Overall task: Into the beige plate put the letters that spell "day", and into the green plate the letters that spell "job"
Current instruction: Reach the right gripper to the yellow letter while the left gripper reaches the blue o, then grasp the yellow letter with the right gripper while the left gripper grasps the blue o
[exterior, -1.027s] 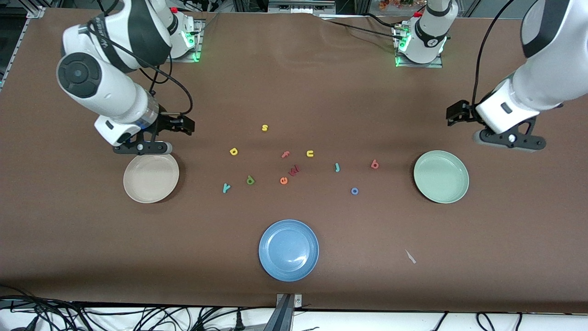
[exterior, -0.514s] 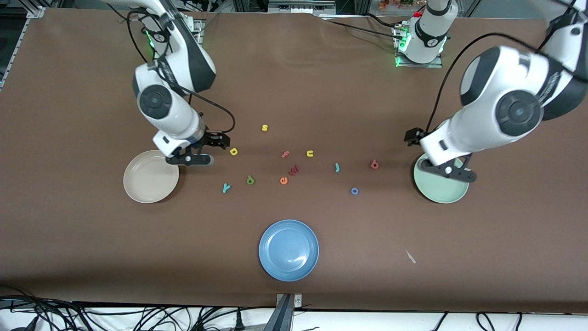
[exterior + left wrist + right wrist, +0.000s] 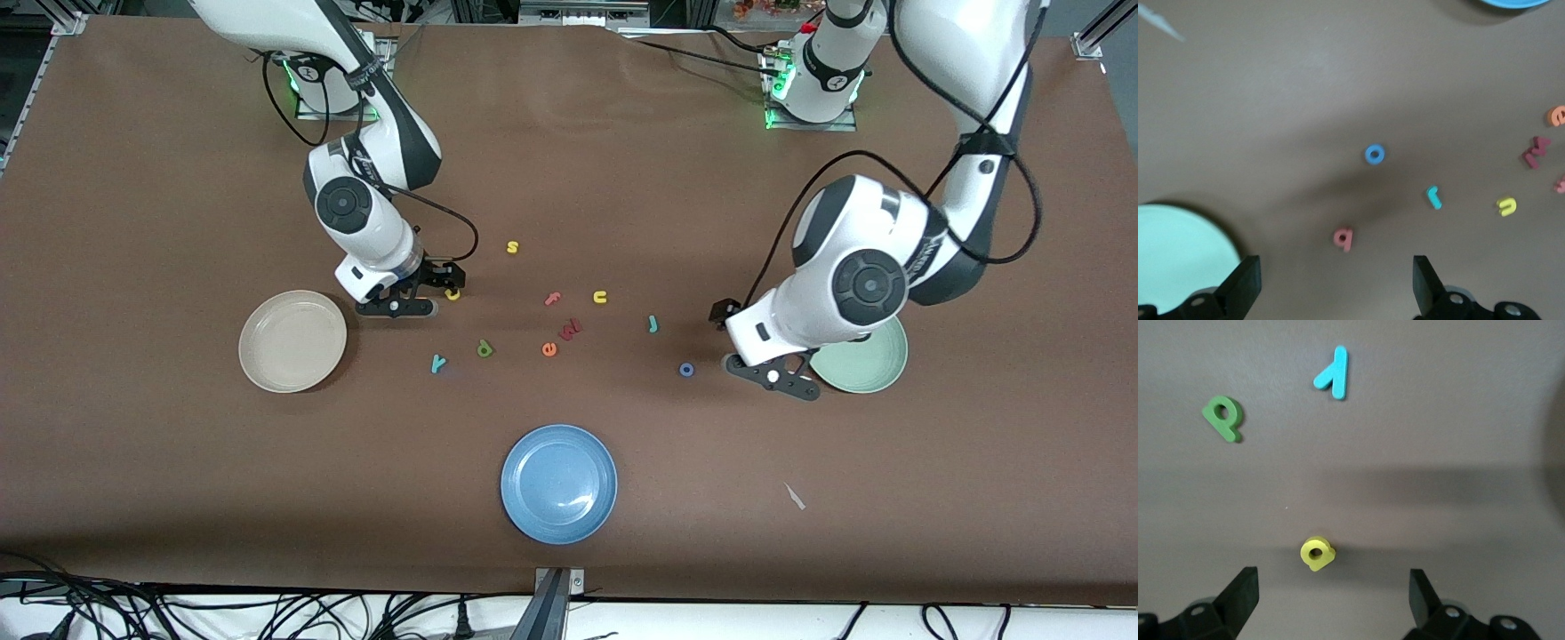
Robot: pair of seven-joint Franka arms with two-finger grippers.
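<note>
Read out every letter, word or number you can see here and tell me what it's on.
Each is a loose foam letter:
"s": yellow s
"a": yellow a
"u": yellow u
"f": pink f
"w": dark red w
"e": orange e
"d": green d
"y": teal y
"j": light-blue j
"o": blue o
"b": salmon b
Left arm's base mark: too small to read.

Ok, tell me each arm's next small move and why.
Probably straight down: the right pincer hangs open over the yellow letter, the left pincer open over the salmon b. Both plates, beige and green, hold nothing visible.
</note>
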